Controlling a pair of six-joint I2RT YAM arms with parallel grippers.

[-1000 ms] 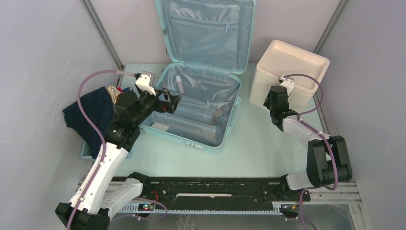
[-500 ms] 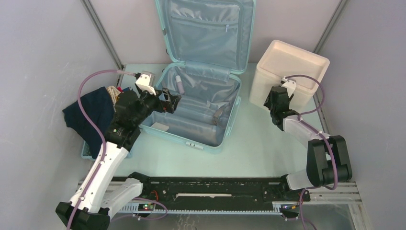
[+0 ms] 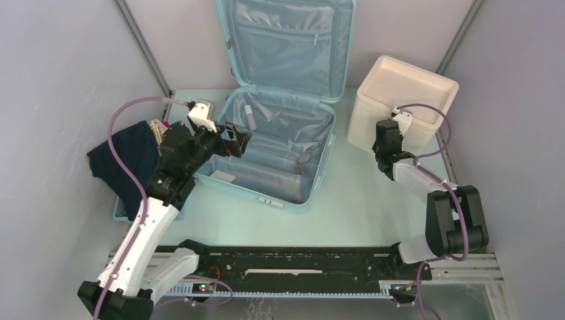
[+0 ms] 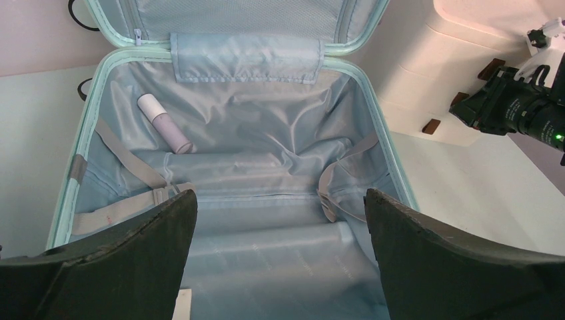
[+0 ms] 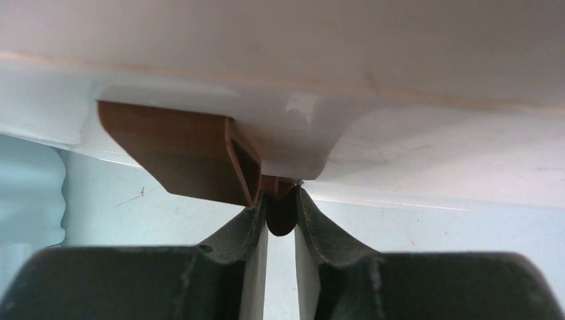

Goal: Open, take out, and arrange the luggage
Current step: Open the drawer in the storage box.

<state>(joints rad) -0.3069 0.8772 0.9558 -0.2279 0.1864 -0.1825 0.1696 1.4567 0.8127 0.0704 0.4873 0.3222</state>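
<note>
The suitcase (image 3: pixel 280 147) is lying open in the middle of the desk (image 3: pixel 360 193), with its lid leaning up against the far wall. The left hand (image 3: pixel 234 141) is hovering over the near-left rim with its fingers spread wide and holding nothing, looking down into the lined shell. In there a small lilac bottle (image 4: pixel 164 123) is resting at the far left, close to the loose straps (image 4: pixel 336 190).

Over on the right, the right hand (image 5: pixel 281 220) is pinching the brown tab (image 5: pixel 180 153) on the white box (image 3: pixel 406 87), catching just a thin edge of it. That is the worry: with so little tab between the fingers, a pull is likely to slip off, or to drag the whole box across the desk. On the left, a reach for the bottle is at risk of snagging a strap, or of nudging the round bottle so it rolls away.
</note>
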